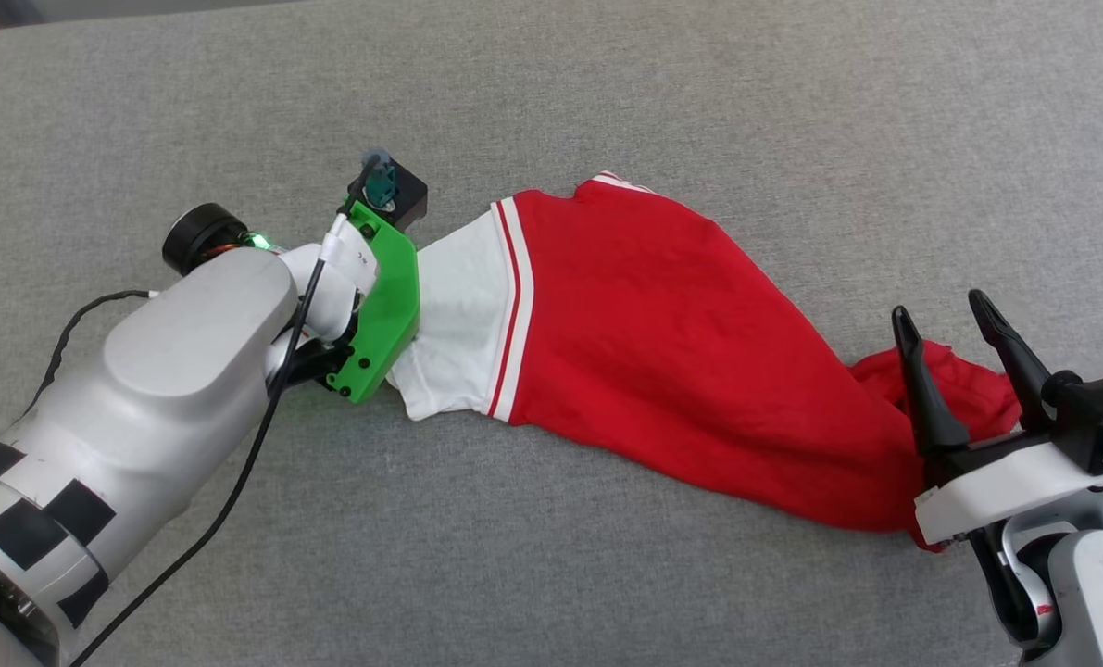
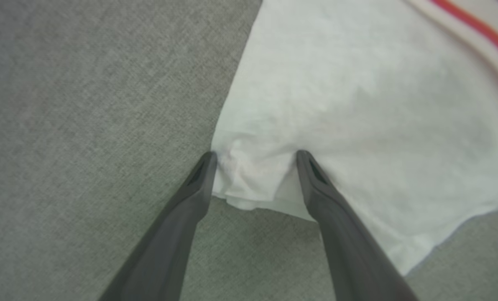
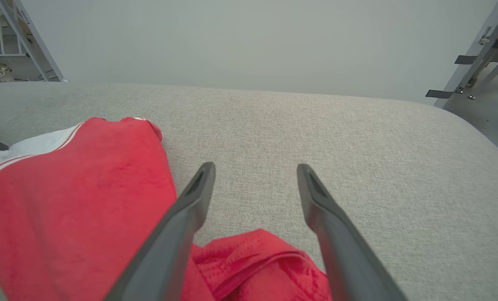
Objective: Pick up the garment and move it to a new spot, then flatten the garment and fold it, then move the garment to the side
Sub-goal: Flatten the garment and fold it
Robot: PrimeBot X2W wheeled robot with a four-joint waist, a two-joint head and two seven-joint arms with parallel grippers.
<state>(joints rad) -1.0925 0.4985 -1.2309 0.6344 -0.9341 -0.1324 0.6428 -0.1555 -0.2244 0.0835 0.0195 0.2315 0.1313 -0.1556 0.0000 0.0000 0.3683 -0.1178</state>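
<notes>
Across a grey woven surface [image 1: 607,93], the garment [image 1: 662,343] is lying stretched out in a long diagonal band. Its white sleeve [image 1: 458,315] is pointing toward the robot's left, with striped trim [image 1: 512,315] marking the seam where white meets red. Its red hem [image 3: 257,259] is bunching into a crumpled heap at the robot's right.

The left gripper [image 2: 255,156] is reaching down onto the sleeve's outer edge. Its two dark fingers are standing apart, released, and they are straddling a small puckered corner of white cloth rather than pinching it.

The right gripper [image 1: 940,308] is hovering at the hem end, also released with its fingers spread wide. The crumpled red cloth is sitting low between the finger bases, while the tips are pointing out over bare grey surface. Whether those fingers are touching the cloth cannot be told.

Judging by how things lie, the work appears to be in the flattening stage. The shirt is drawn out lengthwise, but its body is narrowing and twisting toward the hem, a single sleeve is showing, and wrinkles are running along the red panel. Whether this is already its new spot cannot be told. Spreading it flat, folding it and carrying it aside are all looking undone.
</notes>
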